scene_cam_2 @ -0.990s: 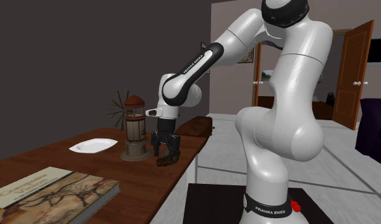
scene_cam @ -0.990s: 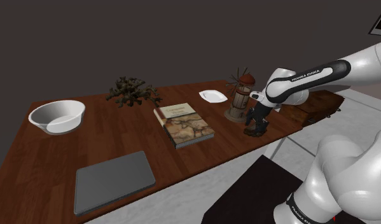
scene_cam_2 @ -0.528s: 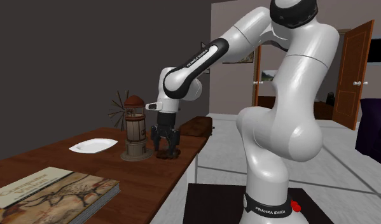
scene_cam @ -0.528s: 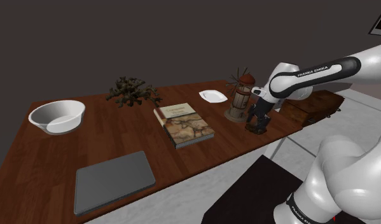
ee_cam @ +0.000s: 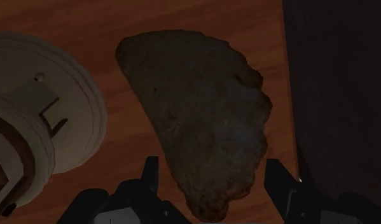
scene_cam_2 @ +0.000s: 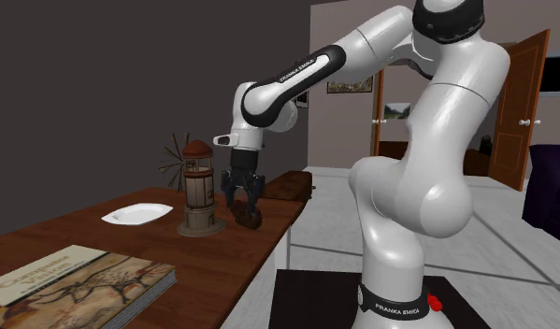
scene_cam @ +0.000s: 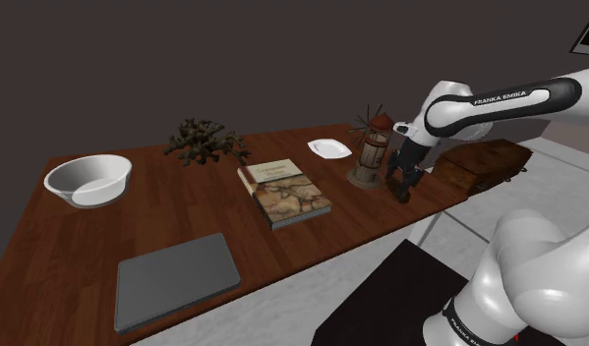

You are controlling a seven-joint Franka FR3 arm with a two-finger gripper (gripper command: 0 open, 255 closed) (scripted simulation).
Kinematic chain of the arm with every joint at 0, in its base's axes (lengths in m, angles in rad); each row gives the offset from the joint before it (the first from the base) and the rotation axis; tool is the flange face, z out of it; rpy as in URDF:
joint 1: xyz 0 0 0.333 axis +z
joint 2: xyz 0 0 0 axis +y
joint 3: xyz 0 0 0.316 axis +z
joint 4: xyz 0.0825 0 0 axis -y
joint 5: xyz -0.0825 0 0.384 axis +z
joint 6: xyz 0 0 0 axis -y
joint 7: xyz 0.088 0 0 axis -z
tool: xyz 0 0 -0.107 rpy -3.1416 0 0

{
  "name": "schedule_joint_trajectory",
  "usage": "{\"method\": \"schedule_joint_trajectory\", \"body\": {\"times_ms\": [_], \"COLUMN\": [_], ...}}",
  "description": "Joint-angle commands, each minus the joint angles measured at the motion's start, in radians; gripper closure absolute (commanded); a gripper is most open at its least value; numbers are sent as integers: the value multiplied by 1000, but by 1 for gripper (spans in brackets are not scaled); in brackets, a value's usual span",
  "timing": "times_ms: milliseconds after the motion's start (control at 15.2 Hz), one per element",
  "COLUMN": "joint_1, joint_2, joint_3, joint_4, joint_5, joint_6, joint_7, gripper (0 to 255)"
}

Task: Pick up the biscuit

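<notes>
We judge the grasp made: our gripper (ee_cam: 212,165) pinches the biscuit (ee_cam: 201,121), just above the table (scene_cam: 184,216), at four o'clock of the lantern (scene_cam: 369,157) in the shoulder view; next comes a steady, straight lift

Dark brown biscuit (ee_cam: 201,121), black pincer (ee_cam: 212,170), reddish-brown table (ee_cam: 119,19).

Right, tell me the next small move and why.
Probably raise the gripper straight up: its fingers clasp the biscuit close to the table, and the lighthouse stands right beside it.
</notes>
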Motion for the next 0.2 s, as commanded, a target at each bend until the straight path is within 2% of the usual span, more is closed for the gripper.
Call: {"method": "schedule_joint_trajectory", "body": {"times_ms": [0,132], "joint_1": [-7,-7], "joint_2": [-16,-18], "joint_3": [18,20], "joint_4": [15,16], "joint_5": [1,1], "joint_6": [-32,-34], "joint_7": [9,9], "gripper": [255,255]}}
